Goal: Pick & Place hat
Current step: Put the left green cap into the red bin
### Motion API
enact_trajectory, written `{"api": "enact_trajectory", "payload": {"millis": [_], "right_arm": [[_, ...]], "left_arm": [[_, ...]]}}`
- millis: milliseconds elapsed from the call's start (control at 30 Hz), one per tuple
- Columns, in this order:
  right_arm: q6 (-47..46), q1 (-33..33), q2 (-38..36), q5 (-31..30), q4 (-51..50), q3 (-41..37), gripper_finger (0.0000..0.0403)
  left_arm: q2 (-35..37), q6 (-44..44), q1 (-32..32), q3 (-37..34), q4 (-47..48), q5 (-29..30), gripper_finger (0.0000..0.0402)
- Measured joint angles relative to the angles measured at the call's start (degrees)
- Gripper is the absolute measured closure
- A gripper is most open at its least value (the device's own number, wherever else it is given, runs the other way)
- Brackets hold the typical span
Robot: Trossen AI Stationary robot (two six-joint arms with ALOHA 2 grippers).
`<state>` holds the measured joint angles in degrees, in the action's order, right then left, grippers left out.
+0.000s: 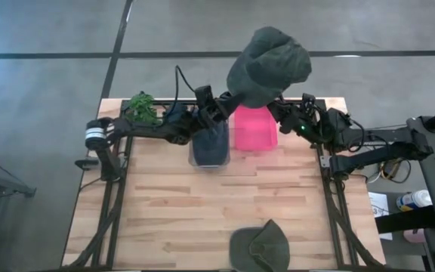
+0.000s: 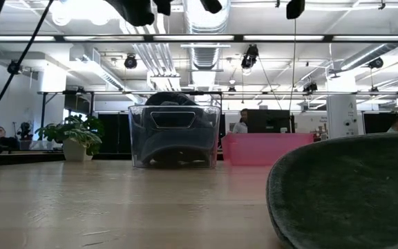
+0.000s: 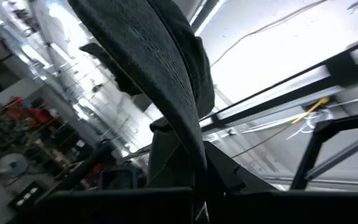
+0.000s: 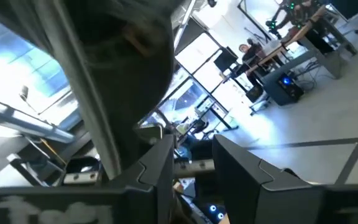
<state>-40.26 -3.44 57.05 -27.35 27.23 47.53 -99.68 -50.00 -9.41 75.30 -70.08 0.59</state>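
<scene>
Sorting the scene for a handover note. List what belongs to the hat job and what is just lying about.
In the job:
- raised dark green hat, above the bins
- left gripper, shut on its brim
- right gripper, at its other side
- second green hat, near table edge
- clear bin
- pink bin

Lying about:
- small green plant, far left corner of the table

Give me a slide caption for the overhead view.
The left gripper holds a dark green hat aloft over the pink bin.
</scene>
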Motion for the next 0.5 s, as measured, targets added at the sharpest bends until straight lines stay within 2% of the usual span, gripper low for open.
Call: {"api": "enact_trajectory", "payload": {"millis": [267,500], "right_arm": [[1.32,0.19,-0.47,0.27,0.14,0.00,0.0298],[1.44,0.15,-1.17,0.99,-0.27,0.02,0.0266]], "left_arm": [[-1.45,-0.06,-1.36,1.52,0.79,-1.51,0.0395],[-0.70,-2.16,-5.66,2.46,0.80,-1.34,0.0395]]}}
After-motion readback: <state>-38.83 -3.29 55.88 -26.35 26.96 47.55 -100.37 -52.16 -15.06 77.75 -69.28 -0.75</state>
